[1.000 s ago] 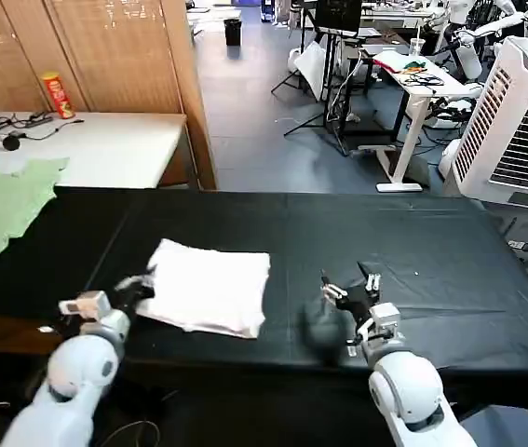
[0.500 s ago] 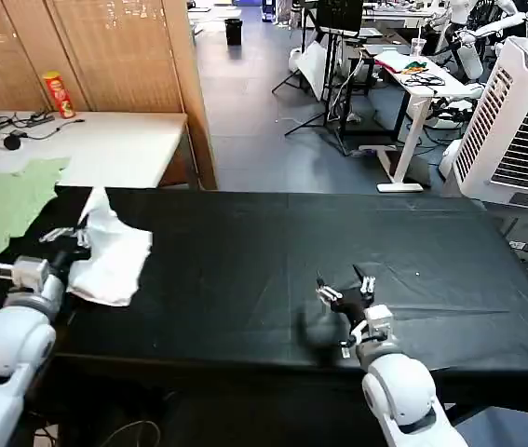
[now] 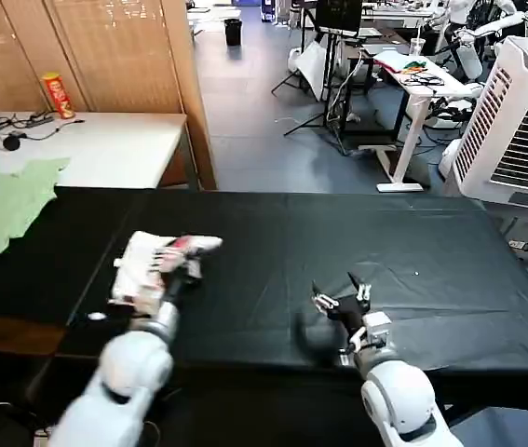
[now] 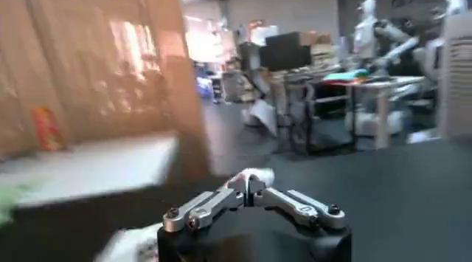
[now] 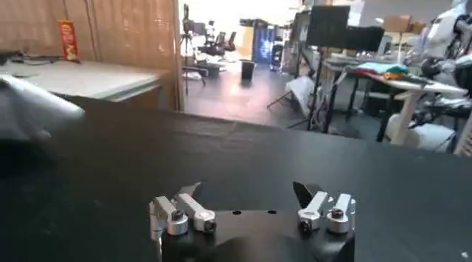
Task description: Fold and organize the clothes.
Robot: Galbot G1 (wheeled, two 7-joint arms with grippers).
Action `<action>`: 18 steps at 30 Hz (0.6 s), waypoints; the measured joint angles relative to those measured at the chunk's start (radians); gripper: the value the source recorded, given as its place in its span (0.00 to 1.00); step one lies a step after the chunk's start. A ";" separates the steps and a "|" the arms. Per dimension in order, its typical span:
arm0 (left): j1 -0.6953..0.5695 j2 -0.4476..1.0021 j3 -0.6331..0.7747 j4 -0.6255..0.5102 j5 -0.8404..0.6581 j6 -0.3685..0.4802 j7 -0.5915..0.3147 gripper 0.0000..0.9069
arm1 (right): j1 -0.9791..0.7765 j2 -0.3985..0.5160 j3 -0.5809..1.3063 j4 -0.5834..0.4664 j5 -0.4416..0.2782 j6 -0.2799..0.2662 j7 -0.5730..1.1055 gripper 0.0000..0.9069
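Already the white T-shirt [image 3: 156, 264] was a folded packet with a flash of red print, carried off the black counter [image 3: 273, 242] near its left side. From the head view it sat at the front of the left claw [image 3: 178, 263], which looked clamped on the cloth, though motion smear hid the fingers themselves. The right claw [image 3: 342, 296] hovered low over the counter's near middle, spread wide and holding nothing. A green garment [image 3: 3, 205] lay off to the far left, apart from the work.

From the left wrist view, the left claw [image 4: 254, 191] showed its fingers drawn together with a scrap of white pinched at the tips; the rest of the shirt was cut off or too smeared to follow. A grip that thin, on a fast swing, could let the shirt slide free or land crumpled, undoing any fold.

From the right wrist view, the right claw [image 5: 247, 193] stood wide open, and a pale blur of T-shirt [image 5: 33, 108] hung well apart from it, its edges impossible to trace.
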 joint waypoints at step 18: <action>-0.015 -0.060 0.077 0.025 0.008 -0.161 0.105 0.97 | 0.107 0.026 -0.092 -0.085 0.303 -0.146 0.026 0.97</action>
